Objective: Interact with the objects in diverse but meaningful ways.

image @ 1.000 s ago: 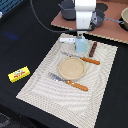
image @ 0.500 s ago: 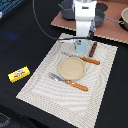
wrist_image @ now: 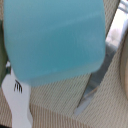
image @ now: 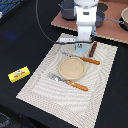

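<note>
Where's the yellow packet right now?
In the exterior view the yellow packet lies on the black table, off the placemat's left edge, far from the gripper.

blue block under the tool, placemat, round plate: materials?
Blue block: probably plastic; uniform pale-blue, smooth matte face in the wrist view. Placemat: likely woven fabric or straw; fine ribbed stripes, beige. Round plate: tan, matte, maybe wood or plastic; too coarse to tell.

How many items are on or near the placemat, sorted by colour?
Yellow: 1, the packet
Pale blue: 1, the block
Dark brown: 1, the stick
Tan: 1, the plate
Orange-handled: 2, the knife and fork
White: 1, the object left of the block
Total: 7
</note>
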Tool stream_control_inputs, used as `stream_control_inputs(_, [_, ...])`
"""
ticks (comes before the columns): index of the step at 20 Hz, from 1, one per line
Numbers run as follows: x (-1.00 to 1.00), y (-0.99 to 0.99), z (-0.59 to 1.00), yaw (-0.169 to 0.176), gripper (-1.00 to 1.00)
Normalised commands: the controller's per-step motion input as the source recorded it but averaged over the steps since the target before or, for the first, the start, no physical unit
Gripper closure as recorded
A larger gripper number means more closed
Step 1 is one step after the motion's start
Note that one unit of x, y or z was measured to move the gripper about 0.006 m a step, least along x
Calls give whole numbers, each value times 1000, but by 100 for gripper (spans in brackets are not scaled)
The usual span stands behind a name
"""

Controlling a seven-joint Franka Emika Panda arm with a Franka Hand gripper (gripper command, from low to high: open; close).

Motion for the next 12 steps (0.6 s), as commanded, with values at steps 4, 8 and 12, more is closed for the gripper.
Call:
stream_control_inputs(4, [263,61,-252,56,100])
stream_control_inputs(8, [136,5,-280,48,100])
stream_control_inputs(12, [45,0,-186,31,100])
